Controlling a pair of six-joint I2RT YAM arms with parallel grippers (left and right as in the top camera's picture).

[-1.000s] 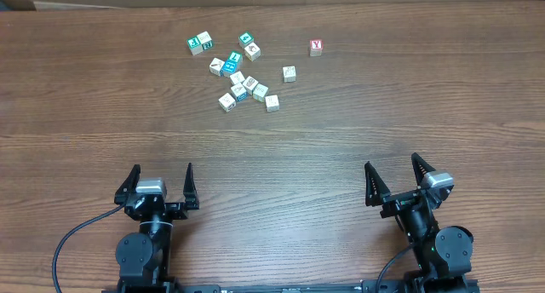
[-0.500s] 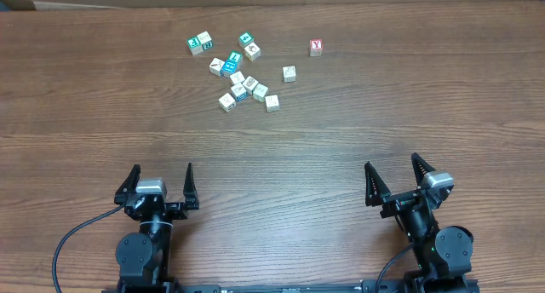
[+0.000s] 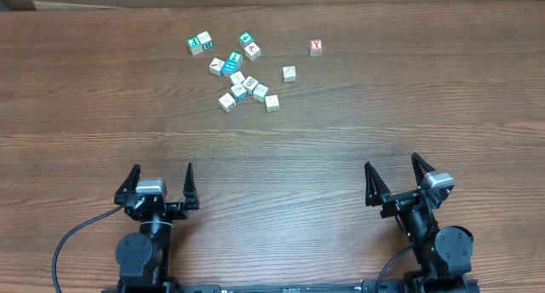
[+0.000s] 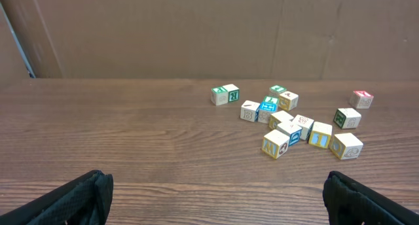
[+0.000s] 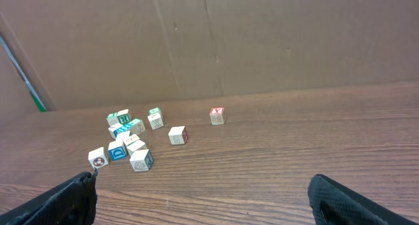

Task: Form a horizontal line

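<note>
No horizontal line yet. The pale wooden cubes (image 3: 249, 85) lie in a loose jumble at 11 o'clock from the table (image 3: 358, 123) centre. Some touch at odd angles and none sit squared side to side, so it reads as dumped, not arranged.

One lone pale cube (image 3: 289, 73) sits apart at 3 o'clock of the pile, with free sides. I'd call it the easiest first pick.

Teal-faced cubes (image 3: 228, 66) crowd the pile's 10–12 o'clock side, and the red-Y cube (image 3: 316, 47) is well apart at 2 o'clock. Probably distractors, so leave them.

The left gripper (image 3: 160, 175) is at 7 o'clock of the table and the right gripper (image 3: 392, 167) at 5 o'clock. Both are at the near edge, well apart from the cubes, with jaws spread wide and nothing between them. It looks like a start pose, wide enough to straddle a cube.

Risk: the pile is tight, so fingers going in will likely nudge neighbours. Work from the outer cubes inward, and build the row on bare wood at 6 o'clock of the pile.
</note>
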